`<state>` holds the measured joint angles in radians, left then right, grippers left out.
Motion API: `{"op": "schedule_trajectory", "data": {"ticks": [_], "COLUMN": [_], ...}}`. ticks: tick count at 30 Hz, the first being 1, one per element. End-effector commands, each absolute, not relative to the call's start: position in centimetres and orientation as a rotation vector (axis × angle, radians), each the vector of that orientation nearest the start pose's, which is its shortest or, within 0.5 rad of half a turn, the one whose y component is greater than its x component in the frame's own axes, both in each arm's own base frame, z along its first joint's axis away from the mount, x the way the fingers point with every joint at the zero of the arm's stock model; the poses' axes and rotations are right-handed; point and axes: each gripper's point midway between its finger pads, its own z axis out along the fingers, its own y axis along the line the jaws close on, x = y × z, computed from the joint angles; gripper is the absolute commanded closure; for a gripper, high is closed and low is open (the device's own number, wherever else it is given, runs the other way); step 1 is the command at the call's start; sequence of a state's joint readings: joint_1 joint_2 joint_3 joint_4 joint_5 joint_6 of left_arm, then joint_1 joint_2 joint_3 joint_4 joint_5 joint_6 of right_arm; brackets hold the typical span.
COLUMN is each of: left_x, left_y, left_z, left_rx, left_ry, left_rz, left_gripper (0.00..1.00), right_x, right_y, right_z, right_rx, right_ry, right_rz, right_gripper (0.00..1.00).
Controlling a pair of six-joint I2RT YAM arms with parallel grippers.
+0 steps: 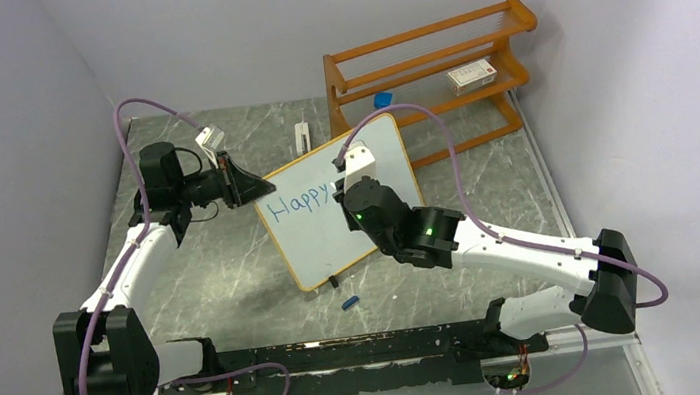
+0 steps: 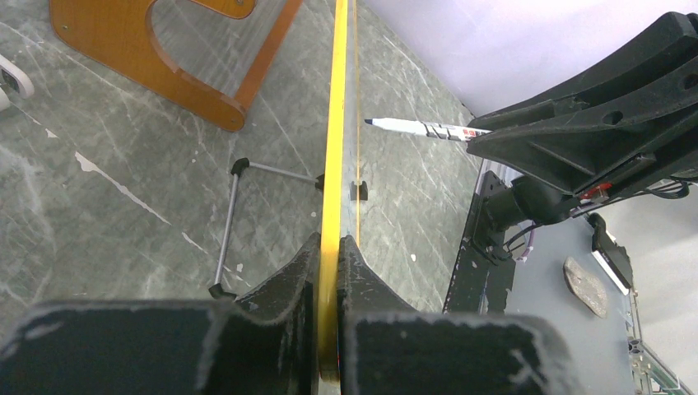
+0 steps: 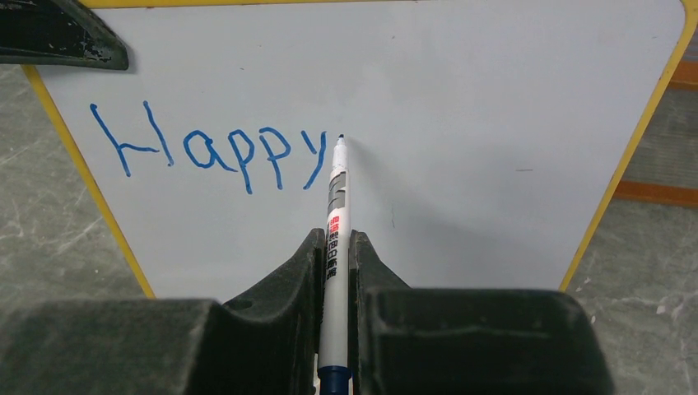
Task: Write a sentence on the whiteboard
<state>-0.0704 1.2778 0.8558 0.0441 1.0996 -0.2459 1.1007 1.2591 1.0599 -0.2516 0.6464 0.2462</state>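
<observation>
The whiteboard (image 1: 306, 238) stands tilted at the table's middle, yellow framed. It carries one blue word, "Happy" (image 1: 294, 203), also plain in the right wrist view (image 3: 210, 152). My left gripper (image 1: 254, 186) is shut on the board's upper left edge; in the left wrist view the yellow frame edge (image 2: 334, 123) runs between the fingers. My right gripper (image 1: 352, 179) is shut on a white marker (image 3: 332, 239) with blue ink. The marker tip (image 3: 341, 138) sits at the board just right of the "y". The marker also shows in the left wrist view (image 2: 420, 127).
An orange wooden shelf rack (image 1: 431, 72) stands behind the board, with a small box (image 1: 472, 75) on it. A white object (image 1: 302, 135) lies at the back. A blue cap (image 1: 350, 302) lies near the board's front corner. A wire stand (image 2: 234, 222) props the board.
</observation>
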Motion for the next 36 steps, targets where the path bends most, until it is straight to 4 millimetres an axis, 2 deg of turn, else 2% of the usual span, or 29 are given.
{"op": "schedule_trajectory", "data": {"ticks": [1, 29, 36], "left_x": [29.7, 29.8, 29.8], "left_y": [-18.8, -18.8, -18.8], "left_z": [21.9, 21.8, 21.9], "left_rx": [0.615, 0.611, 0.614], "left_ry": [1.864, 1.867, 1.865], "left_rz": [-1.271, -1.268, -1.263], "left_gripper": [0.95, 0.95, 0.95], "right_x": [26.0, 26.3, 26.4], "right_y": [28.2, 25.7, 25.7], "right_z": [24.9, 24.7, 24.4], "right_rx": [-0.388, -0.35, -0.349], "right_ry": [1.866, 1.875, 1.881], "right_rz": [0.229, 0.183, 0.193], "right_gripper": [1.0, 1.0, 1.0]}}
